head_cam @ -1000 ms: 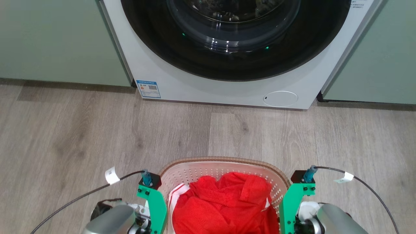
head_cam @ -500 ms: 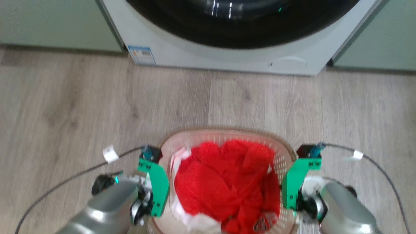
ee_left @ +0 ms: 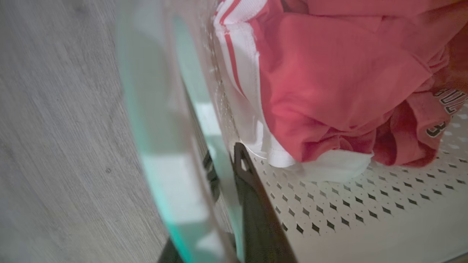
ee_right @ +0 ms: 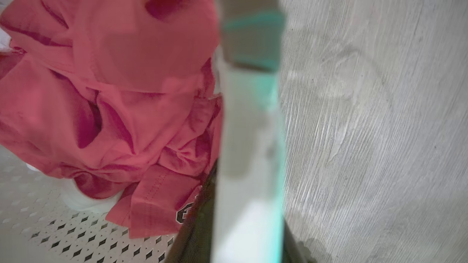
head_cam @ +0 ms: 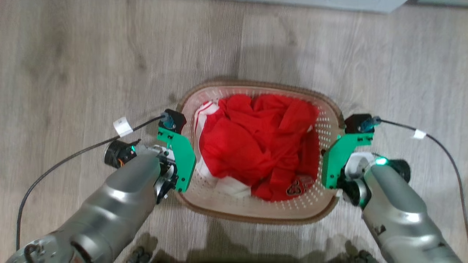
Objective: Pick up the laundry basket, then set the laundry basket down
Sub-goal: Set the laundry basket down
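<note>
Left pincer [ee_left: 223, 164], right pincer [ee_right: 248, 199]: tight on basket [head_cam: 226, 204]

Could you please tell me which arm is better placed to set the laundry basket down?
Neither alone, I think: the left pincer clamps the left wall of the laundry basket, the right pincer the right wall, opposite each other, so both should lower it together.

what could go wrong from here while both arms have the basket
The jaws of the left gripper and right gripper each pinch only a thin side of the laundry basket; if one arm moves faster, it may tilt or slip free. The red clothes lie loose inside, so a tilt could spill them.
</note>
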